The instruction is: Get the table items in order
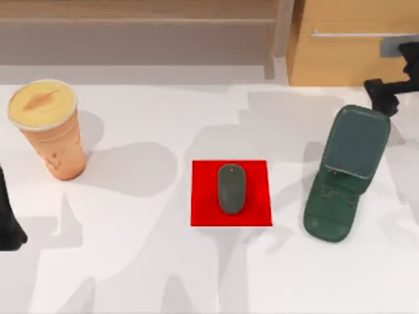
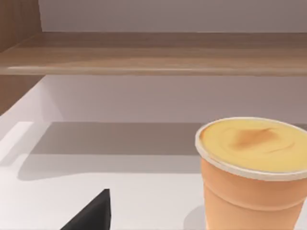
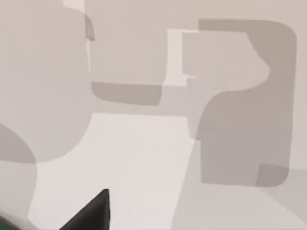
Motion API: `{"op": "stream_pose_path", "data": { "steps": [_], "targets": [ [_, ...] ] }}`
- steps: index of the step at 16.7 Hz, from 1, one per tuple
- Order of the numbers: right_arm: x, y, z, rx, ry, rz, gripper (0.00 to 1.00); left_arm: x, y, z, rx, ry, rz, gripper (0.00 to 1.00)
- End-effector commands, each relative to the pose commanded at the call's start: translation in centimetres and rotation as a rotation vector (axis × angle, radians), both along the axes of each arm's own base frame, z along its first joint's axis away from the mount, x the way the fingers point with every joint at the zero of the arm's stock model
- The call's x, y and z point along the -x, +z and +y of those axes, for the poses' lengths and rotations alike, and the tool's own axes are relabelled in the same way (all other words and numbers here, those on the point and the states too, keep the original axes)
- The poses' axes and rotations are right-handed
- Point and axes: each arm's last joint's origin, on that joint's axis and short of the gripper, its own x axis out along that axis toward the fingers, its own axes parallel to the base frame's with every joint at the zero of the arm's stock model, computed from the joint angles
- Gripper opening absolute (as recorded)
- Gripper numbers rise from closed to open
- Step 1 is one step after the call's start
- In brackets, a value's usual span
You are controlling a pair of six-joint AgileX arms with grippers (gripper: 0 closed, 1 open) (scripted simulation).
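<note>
The mouse (image 1: 231, 188) is seen lying on the red square (image 1: 204, 210) at the table's (image 1: 144, 261) centre. The cup (image 1: 49, 127) is stood upright at ten o'clock, the green stand (image 1: 346, 173) at three o'clock. The left arm (image 1: 8, 222) is parked at nine o'clock, the right arm (image 1: 393, 85) at two o'clock; whether either claw is apart or together cannot be told.

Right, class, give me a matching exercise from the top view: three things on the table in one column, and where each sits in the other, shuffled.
Things:
1. mouse
2. cup
3. green stand

Places:
A. right side of the table, in front of the wooden cabinet
B. on the red square, mid-table
C. far left, upright, no lid on

Pairs: 1-B, 2-C, 3-A
</note>
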Motion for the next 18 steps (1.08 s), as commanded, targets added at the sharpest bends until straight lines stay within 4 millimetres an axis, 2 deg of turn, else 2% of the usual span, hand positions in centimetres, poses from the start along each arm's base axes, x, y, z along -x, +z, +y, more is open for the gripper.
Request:
{"op": "stream_pose_path", "data": {
  "steps": [2,4,7,11,16,18],
  "targets": [
    [1.2,-0.2,-5.7,0.022,0.086,0.013,1.0,0.0,0.0,0.0,0.0,0.0,0.0,1.0],
    [2.9,0.0,-10.1,0.044,0.156,0.026,1.0,0.0,0.0,0.0,0.0,0.0,0.0,1.0],
    [5.4,1.0,-14.3,0.077,0.239,0.034,1.0,0.0,0.0,0.0,0.0,0.0,0.0,1.0],
    [7.1,2.0,-16.7,0.107,0.284,0.036,1.0,0.0,0.0,0.0,0.0,0.0,0.0,1.0],
    [7.0,1.8,-16.6,0.106,0.286,0.036,1.0,0.0,0.0,0.0,0.0,0.0,0.0,1.0],
    [7.0,0.6,-16.7,0.105,0.284,0.04,1.0,0.0,0.0,0.0,0.0,0.0,0.0,1.0]
  ]
}}
